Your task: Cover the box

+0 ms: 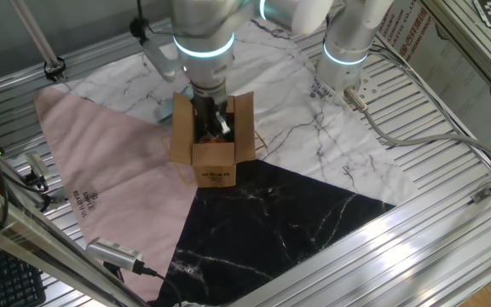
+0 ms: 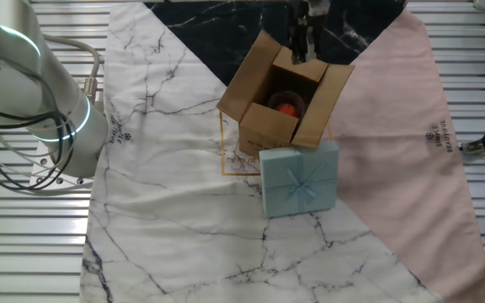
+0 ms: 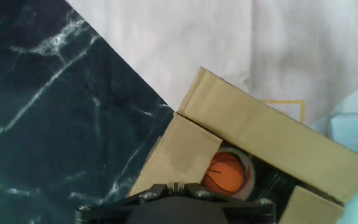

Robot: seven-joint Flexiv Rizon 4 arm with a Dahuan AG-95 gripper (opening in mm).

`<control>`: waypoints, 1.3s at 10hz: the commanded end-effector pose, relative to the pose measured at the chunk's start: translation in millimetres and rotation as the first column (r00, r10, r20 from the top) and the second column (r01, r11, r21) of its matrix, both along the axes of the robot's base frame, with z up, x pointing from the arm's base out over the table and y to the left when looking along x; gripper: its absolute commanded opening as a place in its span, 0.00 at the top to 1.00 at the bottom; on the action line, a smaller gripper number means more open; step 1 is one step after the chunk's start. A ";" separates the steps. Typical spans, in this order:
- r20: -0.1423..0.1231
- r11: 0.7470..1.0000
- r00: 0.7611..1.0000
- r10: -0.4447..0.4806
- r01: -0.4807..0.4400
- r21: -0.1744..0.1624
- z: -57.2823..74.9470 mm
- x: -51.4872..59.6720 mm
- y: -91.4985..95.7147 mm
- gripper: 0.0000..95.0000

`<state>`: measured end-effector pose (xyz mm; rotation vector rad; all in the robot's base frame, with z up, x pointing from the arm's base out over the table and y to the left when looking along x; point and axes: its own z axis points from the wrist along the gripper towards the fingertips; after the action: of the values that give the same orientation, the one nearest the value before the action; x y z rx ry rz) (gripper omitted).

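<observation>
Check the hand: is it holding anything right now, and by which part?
No, nothing. The hand hovers above the opening of the cardboard box, clear of the flaps, with nothing in its fingertips.

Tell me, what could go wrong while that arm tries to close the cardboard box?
The box looks light, so pushing a flap might slide or tip it rather than fold it. The pincer sits right above the opening, so a flap could catch on it. The light blue gift box touches one side and may block that flap.
</observation>
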<state>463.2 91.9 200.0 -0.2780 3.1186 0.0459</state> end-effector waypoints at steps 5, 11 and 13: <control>-0.012 0.999 0.999 -0.033 0.033 0.006 7.1 -3.7 -9.7 1.00; -0.012 0.998 0.998 -0.056 0.056 0.018 9.0 -4.4 -9.4 1.00; -0.023 0.998 0.998 -0.061 0.062 0.016 9.5 -4.7 -9.2 1.00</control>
<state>457.9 82.7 210.3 -0.1829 3.1504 0.0751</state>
